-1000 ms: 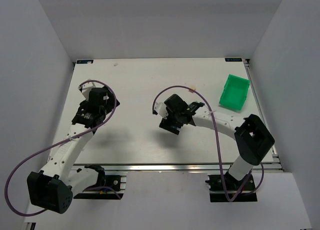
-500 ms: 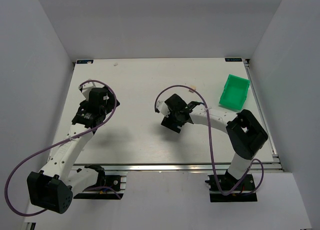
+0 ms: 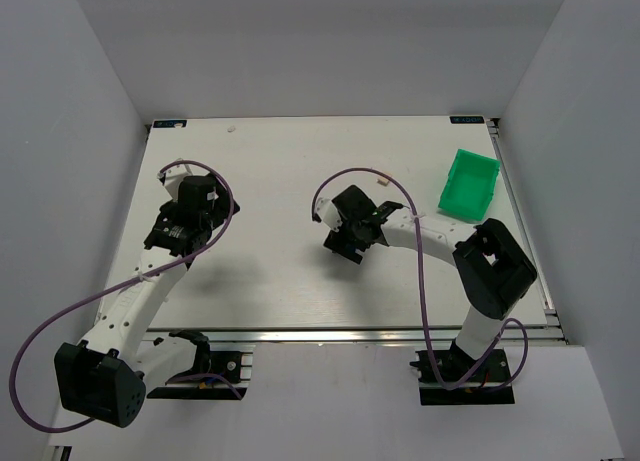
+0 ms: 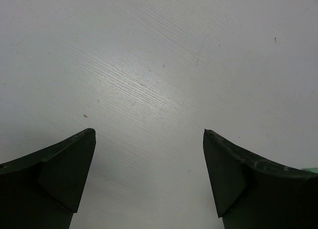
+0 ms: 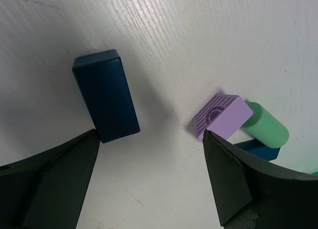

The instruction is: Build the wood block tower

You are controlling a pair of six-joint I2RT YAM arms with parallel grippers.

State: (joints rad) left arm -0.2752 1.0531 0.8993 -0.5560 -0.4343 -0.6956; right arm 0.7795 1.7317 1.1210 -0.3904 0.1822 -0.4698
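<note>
- Top external view: a bright green plastic bin [image 3: 470, 185] sits on the white counter [image 3: 280, 161] near its far right corner, open top up. Its inside shows as plain green.
- A tiny cream piece [image 3: 383, 184] lies loose on the counter, left of the bin and just beyond the right arm's wrist. It is too small to name more exactly.
- Two small dark tags [image 3: 165, 124] are fixed at the far corners of the counter, and their print is too small to read.
- Right wrist view: the right end effector [image 5: 149, 139] has its two dark fingers spread wide and nothing is clamped between them.
- A dark blue block [image 5: 105, 95], a long rectangle, lies flat on the counter. Its near end is at the tip of the finger on the left of that view, and whether they touch cannot be told.
- A lilac block [image 5: 222, 116] lies by the tip of the other finger. Its end face carries dark purple stripes and curved rings, but no letters.
- A mint green cylinder [image 5: 266, 124] lies on its side against the lilac block, and a second dark blue piece [image 5: 258, 150] is partly hidden below it.
- All these blocks lie loose on the counter, none stacked upright and none in the bin.
- Left wrist view: the left end effector [image 4: 149, 134] is spread wide over bare counter, gripping nothing.
</note>
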